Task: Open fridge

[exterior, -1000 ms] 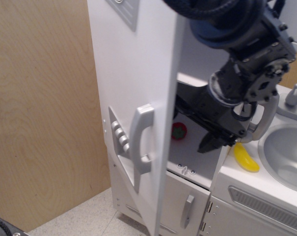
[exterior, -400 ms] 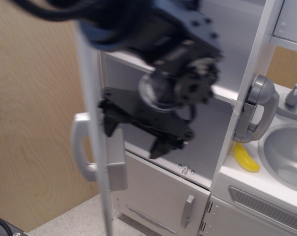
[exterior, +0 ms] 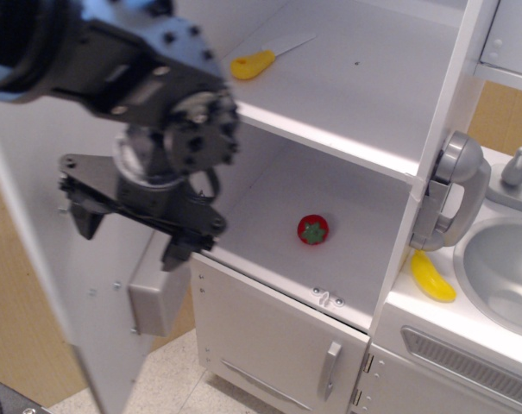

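Note:
The tall white fridge [exterior: 364, 95] stands with its large door [exterior: 66, 293] swung wide open to the left, its inner face towards the camera. White shelves show inside. My gripper [exterior: 129, 238] hangs in front of the door's inner face, at the left edge of the fridge opening. Its two black fingers [exterior: 176, 253] are spread apart and hold nothing. The door's long handle and dispenser panel are hidden on the far side; only a grey box [exterior: 157, 297] shows on the inner face.
A yellow-handled toy knife [exterior: 254, 61] lies on the upper shelf and a red toy fruit [exterior: 312, 229] on the lower one. Below is the smaller door with a short handle [exterior: 330, 369]. To the right are a grey phone handset [exterior: 448, 194], a banana [exterior: 433, 276] and the sink [exterior: 502, 267].
The door has swung from nearly edge-on to wide open on the left. My gripper moved left with it, out of the fridge opening, uncovering the shelves, knife and red fruit.

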`<state>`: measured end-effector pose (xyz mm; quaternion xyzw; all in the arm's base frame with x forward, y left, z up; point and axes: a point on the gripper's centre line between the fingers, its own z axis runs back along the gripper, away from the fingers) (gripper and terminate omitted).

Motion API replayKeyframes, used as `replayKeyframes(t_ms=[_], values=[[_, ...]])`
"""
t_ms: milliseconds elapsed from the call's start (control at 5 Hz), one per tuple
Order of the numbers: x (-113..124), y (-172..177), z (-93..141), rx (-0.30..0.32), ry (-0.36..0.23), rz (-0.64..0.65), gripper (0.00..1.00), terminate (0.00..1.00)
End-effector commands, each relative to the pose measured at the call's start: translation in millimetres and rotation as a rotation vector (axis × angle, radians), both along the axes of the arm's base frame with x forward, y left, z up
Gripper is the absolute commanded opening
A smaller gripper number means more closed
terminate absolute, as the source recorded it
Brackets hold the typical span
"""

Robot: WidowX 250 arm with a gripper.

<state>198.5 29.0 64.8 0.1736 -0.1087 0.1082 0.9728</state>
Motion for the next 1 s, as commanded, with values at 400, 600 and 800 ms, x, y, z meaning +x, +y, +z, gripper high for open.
replayKeyframes(t_ms=[400, 600, 800], values=[[32.0, 92.3, -6.7, -0.183, -0.099, -0.029, 1.0, 0.0], [37.5, 102.8, -6.2, -0.205, -0.112, -0.063, 1.0, 0.0], [37.5, 102.8, -6.2, -0.205, -0.112, -0.063, 1.0, 1.0]])
